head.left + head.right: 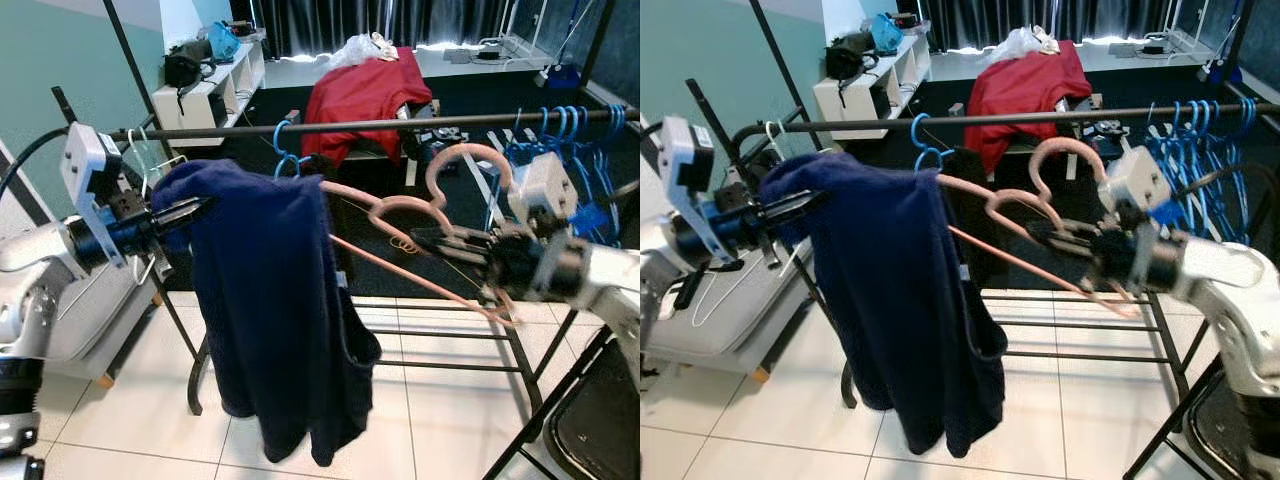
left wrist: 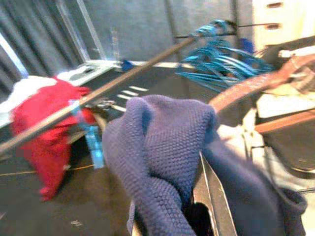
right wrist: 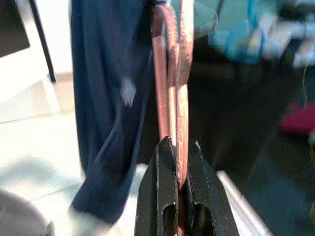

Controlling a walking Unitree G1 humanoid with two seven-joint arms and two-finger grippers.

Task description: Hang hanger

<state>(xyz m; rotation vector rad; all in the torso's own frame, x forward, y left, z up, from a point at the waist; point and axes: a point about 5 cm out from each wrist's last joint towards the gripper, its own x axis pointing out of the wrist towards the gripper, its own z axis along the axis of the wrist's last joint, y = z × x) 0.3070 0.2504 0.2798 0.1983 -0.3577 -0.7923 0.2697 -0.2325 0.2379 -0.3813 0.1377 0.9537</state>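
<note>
The right gripper [image 1: 435, 238] has its two black fingers [image 3: 170, 196] clenched on a pink plastic hanger [image 1: 400, 210], gripping it near the base of the hook; the hook curls upward just below the black clothes rail [image 1: 400, 124] and does not rest on it; the hanger's far shoulder runs into a navy knitted garment [image 1: 265, 300], which hangs in a long fold toward the white tiled floor [image 1: 420, 420]. The left gripper [image 1: 195, 210] reaches in from the rail's left end, its fingers buried in the garment's bunched upper edge and grasping the knit [image 2: 162, 142]. A single blue hanger [image 1: 285, 150] hooks over the rail above the garment; a cluster of blue hangers [image 1: 575, 140] crowds the rail's right end; behind the rail, a red cloth [image 1: 365, 95] drapes over a piece of furniture.
</note>
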